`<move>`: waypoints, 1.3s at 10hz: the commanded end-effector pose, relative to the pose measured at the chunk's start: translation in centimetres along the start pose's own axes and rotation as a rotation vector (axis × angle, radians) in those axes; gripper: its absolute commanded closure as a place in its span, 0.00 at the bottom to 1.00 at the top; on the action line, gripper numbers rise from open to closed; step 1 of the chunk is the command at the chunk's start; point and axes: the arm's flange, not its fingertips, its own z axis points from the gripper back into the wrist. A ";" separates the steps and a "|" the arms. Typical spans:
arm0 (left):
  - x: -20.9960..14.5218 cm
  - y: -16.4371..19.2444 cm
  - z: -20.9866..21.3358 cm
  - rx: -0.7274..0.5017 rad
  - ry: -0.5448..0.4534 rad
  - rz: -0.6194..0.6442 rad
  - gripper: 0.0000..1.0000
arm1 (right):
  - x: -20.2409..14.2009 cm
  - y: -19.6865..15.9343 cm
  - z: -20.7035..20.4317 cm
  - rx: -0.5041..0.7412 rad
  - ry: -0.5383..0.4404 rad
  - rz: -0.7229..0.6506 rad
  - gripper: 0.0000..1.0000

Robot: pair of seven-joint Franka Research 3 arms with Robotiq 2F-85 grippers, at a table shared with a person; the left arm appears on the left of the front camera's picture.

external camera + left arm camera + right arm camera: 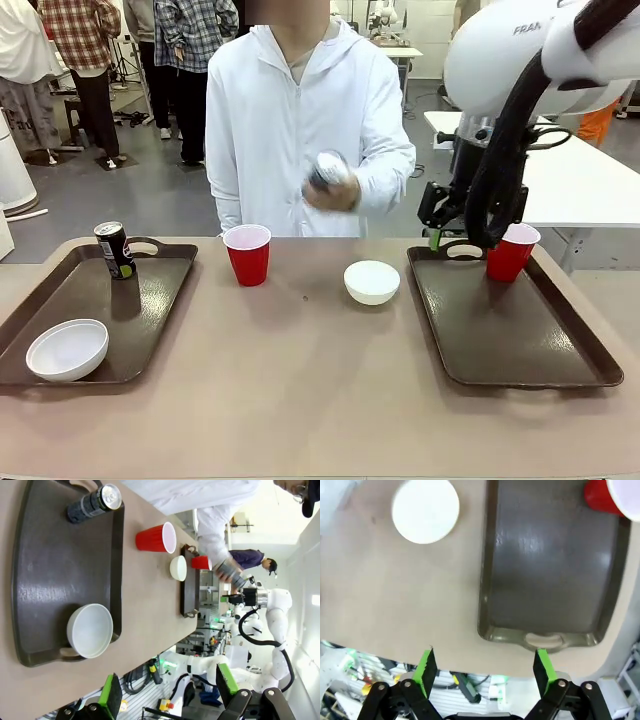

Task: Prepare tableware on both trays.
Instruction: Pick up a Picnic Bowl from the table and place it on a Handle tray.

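Beige tabletop (300, 390); right gripper (485, 659) empty, wide apart, above handle (544, 640) of right tray (545, 580).

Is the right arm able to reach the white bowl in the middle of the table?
Probably yes. The right gripper hangs open, raised near the right tray, and the white bowl sits on bare table beside that tray. Nothing crowds it; the middle red cup stands apart.
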 end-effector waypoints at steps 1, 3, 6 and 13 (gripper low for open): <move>-0.1 -0.2 0.2 -0.021 -0.006 -0.013 0.00 | 1.6 1.3 -1.4 -0.025 -0.077 0.057 0.00; -0.1 -0.2 0.2 -0.021 -0.006 -0.013 0.00 | 3.1 2.2 -3.2 0.031 -0.154 0.049 0.00; -0.1 -0.2 0.2 -0.021 -0.006 -0.013 0.00 | 5.8 3.6 -7.7 0.043 -0.244 0.038 0.00; -0.1 -0.2 0.2 -0.021 -0.006 -0.013 0.00 | 7.2 4.0 -10.7 -0.019 -0.269 0.058 0.00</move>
